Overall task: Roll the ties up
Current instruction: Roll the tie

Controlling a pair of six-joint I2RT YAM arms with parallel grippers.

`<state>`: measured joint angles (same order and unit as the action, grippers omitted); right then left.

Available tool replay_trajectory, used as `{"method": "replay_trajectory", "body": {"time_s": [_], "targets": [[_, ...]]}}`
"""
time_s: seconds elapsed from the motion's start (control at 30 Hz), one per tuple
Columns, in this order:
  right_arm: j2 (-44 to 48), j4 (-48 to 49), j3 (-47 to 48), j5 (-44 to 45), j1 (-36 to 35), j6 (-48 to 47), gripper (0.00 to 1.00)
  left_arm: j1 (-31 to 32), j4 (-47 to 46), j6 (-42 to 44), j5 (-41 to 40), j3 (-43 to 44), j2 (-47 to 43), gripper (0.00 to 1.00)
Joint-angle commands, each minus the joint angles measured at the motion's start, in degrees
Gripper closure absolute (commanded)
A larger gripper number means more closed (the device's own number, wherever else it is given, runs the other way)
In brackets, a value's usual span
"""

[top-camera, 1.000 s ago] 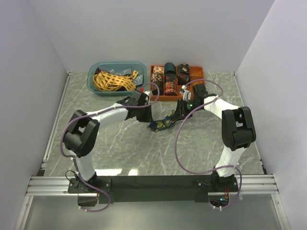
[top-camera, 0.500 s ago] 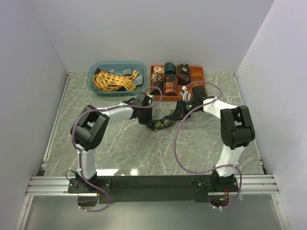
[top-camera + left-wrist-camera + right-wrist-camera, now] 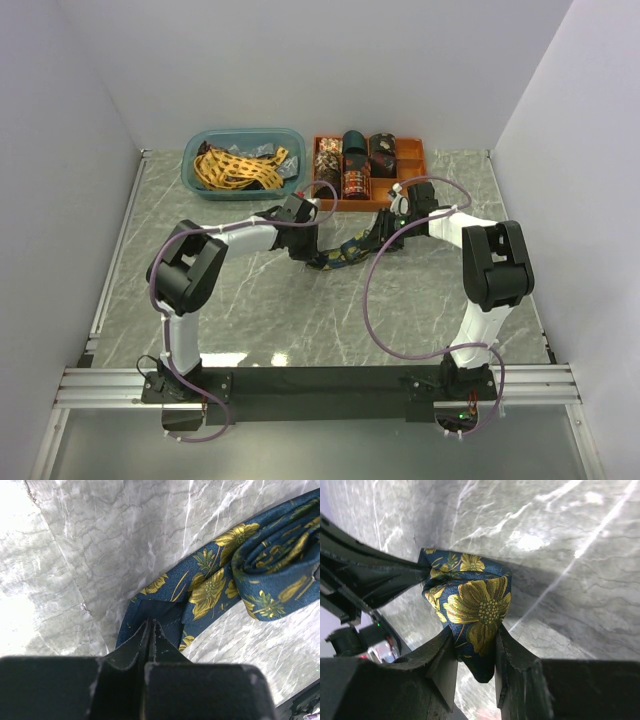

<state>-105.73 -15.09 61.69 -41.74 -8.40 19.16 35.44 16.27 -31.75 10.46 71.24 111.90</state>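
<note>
Pins the flat end of the navy tie [image 3: 340, 255] with the left gripper [image 3: 150, 630], jaws together on the fabric. Clamps the rolled end in the right gripper [image 3: 474, 645], probably against unwinding, near the orange tray [image 3: 424, 158].
</note>
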Motion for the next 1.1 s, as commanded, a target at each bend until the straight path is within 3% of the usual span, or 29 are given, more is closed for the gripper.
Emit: {"method": "replay_trajectory", "body": {"time_s": [0.0,0.3,0.63,0.8,1.07], "targets": [[0.53,0.94,0.54,6.31,1.55,2.46,1.00,-0.11,6.14,0.55,-3.52,-3.65,1.48,0.98],[3.16,-4.68,3.35,17.99,1.46,3.60,1.00,1.38,4.82,1.42,-3.08,-4.54,-1.06,0.97],[3.17,-1.43,3.17,8.96,1.63,7.55,0.99,2.70,4.82,1.60,-3.95,-4.09,-0.54,0.96],[3.34,2.96,-0.08,9.04,2.69,11.51,1.00,2.70,5.35,1.34,-4.57,-4.27,-0.01,0.97],[2.99,-4.85,4.74,20.45,0.50,3.26,1.00,2.79,4.82,1.16,-5.10,-4.27,-2.03,0.93]]}}
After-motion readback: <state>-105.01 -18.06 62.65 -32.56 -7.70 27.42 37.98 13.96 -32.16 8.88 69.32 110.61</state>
